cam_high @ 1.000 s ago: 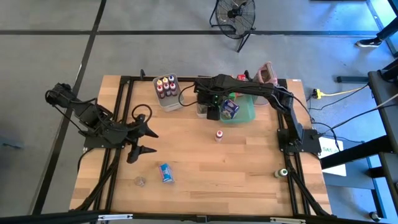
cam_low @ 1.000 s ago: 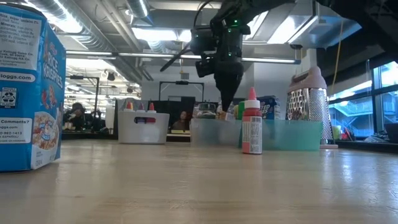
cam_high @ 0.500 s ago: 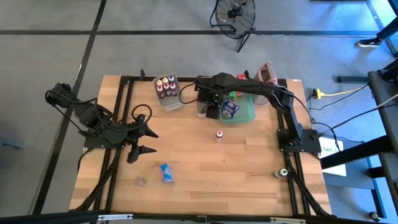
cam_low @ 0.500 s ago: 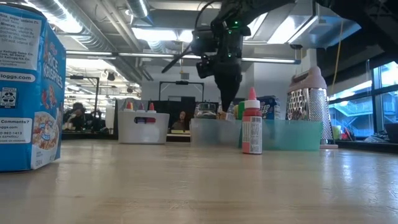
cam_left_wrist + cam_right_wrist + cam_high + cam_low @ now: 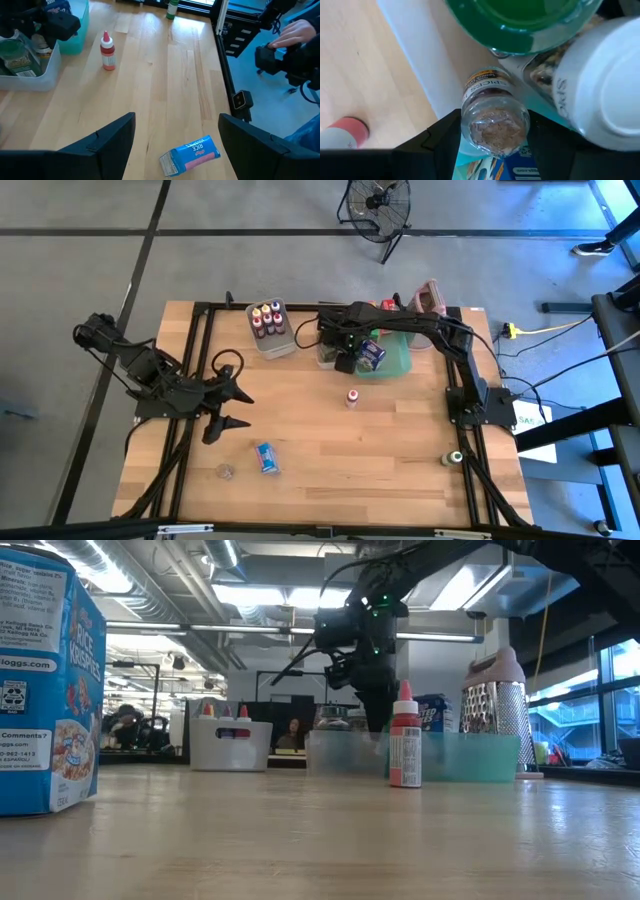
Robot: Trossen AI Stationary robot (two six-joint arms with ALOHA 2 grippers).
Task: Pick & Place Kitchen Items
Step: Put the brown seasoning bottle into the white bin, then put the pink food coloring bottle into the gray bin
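My dark right hand (image 5: 492, 145) frames a clear spice jar (image 5: 495, 117) of brown powder; green lid (image 5: 520, 20) and white cap (image 5: 607, 85) adjoin, over pale wood tabletop (image 5: 365, 75).

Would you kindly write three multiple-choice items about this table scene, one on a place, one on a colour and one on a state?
1. Where does the blue cereal box stand?
A. on the bare wood near the table's front
B. inside the teal tray
C. in the clear bin with the small bottles

2. What colour is the cap of the small bottle standing alone mid-table?
A. yellow
B. red
C. green

3. How is the left gripper?
A. shut on the cereal box
B. shut on nothing
C. open and holding nothing

Answers:
1 A: the high view shows it on the wood, away from the teal tray and the clear bin.
2 B: the left wrist view shows a red cap on it.
3 C: its fingers stand spread above the wood with nothing between them.
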